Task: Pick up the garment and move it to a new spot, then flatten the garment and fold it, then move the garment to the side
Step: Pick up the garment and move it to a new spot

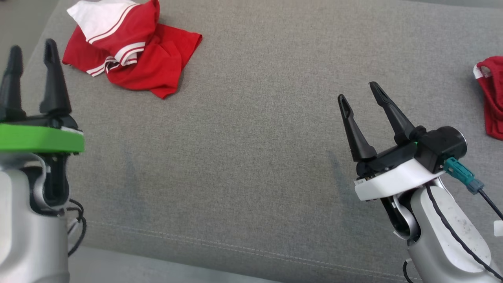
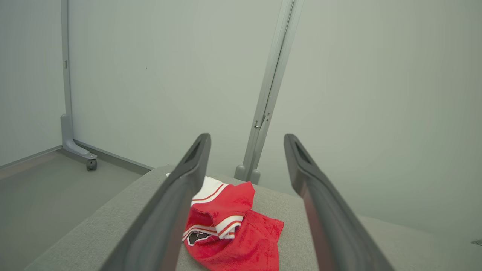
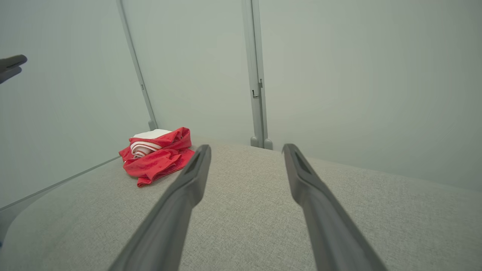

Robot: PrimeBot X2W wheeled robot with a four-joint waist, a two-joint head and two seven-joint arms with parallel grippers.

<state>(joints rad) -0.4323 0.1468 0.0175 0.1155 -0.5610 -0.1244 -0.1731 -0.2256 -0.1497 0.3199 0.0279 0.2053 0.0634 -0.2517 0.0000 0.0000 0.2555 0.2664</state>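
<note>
1. Claw state. My left claw (image 1: 33,45) and my right claw (image 1: 357,90) both stand with jaws wide apart and hold nothing. Both hang above the grey upholstered surface (image 1: 235,137), clear of any cloth.

2. Location of the work item. The garment (image 1: 133,51) lies crumpled at the far left of the surface, ahead of my left claw and well apart from my right claw. A second red item (image 1: 493,98) lies at the right edge, partly cut off by the frame.

3. Material and shape. The garment is red knit cloth with a white panel and red-and-white striped trim. It lies in a loose heap, with several layers folded over one another. The surface beneath is a coarse woven textile with a stitched seam along its near edge.

4. Handling estimate. Expect a light, limp, non-fragile item that drapes and will not keep its shape when lifted. The woven surface is likely to drag on it.

5. Grasp point. Pinch a raised fold or the thick striped hem. A flat single layer is likely to slip.
</note>
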